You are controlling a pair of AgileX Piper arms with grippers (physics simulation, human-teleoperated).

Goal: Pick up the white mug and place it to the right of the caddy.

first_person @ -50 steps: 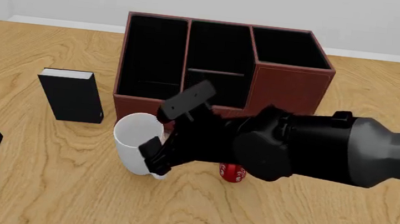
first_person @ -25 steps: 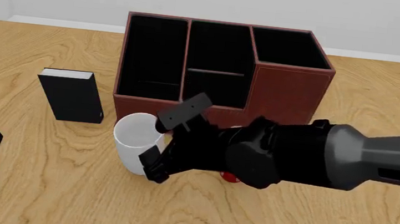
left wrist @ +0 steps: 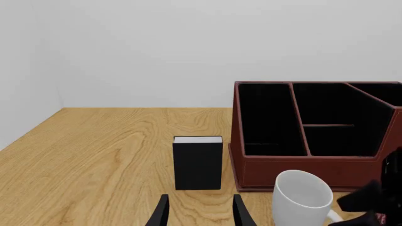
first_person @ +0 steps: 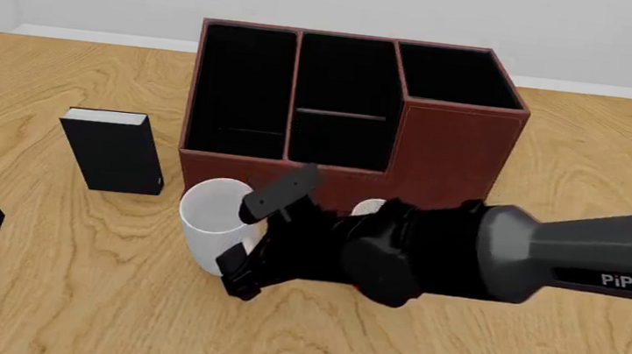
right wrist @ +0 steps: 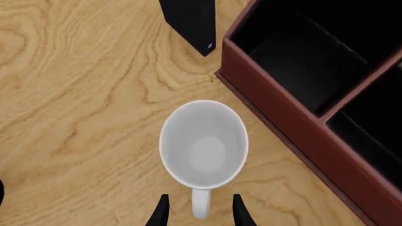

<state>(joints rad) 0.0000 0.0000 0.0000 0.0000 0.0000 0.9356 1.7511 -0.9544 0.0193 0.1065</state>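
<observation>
White mug [first_person: 208, 223] stands upright, mouth up, just before the caddy [first_person: 450, 134], black box [first_person: 114, 151] to its left; right gripper [right wrist: 198, 214] spread astride its handle [right wrist: 199, 203], left gripper [left wrist: 198, 212] spread, well apart.

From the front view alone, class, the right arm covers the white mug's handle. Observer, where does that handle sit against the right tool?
Observer: In the right wrist view, the handle of the white mug lies between the two fingers of the right tool. The jaws are open and neither finger touches it.
Operator: Does the mug touch the caddy?
Observer: No. A strip of table shows between the mug and the caddy wall.
Operator: And the left tool?
Observer: The left wrist view shows the left tool open, holding nothing and facing the black box.
</observation>
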